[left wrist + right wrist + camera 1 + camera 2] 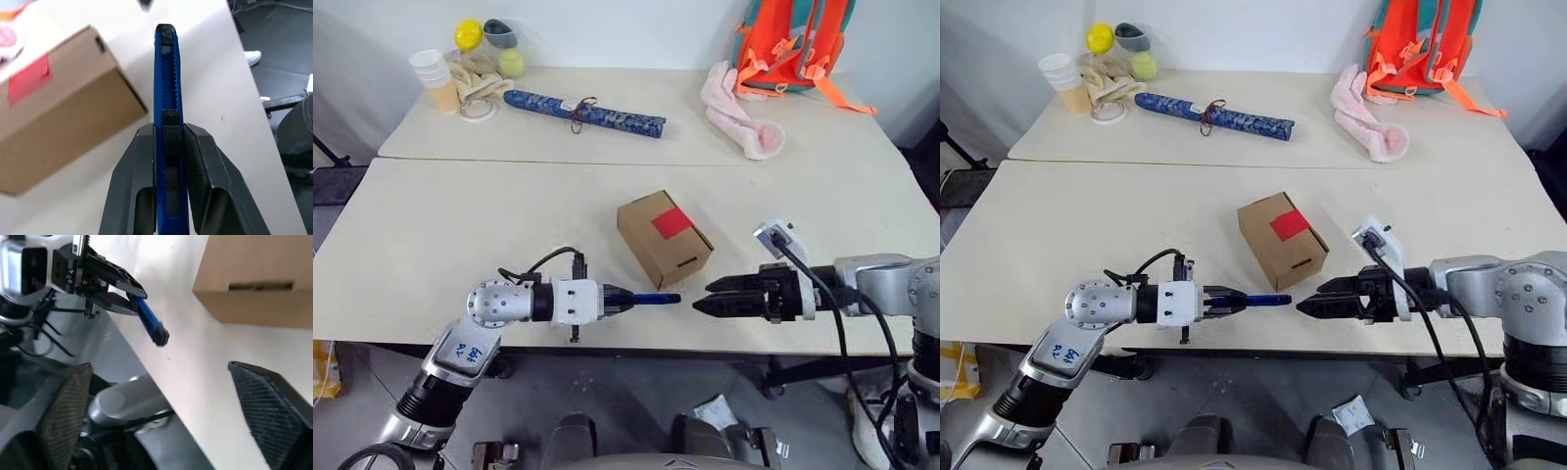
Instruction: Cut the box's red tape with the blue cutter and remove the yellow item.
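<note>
Here, the blue cutter (656, 299) is clamped in the left gripper (625, 299)'s jaws, the right gripper (161, 421)'s jaws apart, and the red tape (672, 222) on the box (664, 238) is judged next to be cut.

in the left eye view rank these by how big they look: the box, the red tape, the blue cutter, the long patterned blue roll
1. patterned blue roll, the longest, though it lies farther from the camera
2. box
3. blue cutter, partly hidden in the left gripper, so its true size is unsure
4. red tape
</note>
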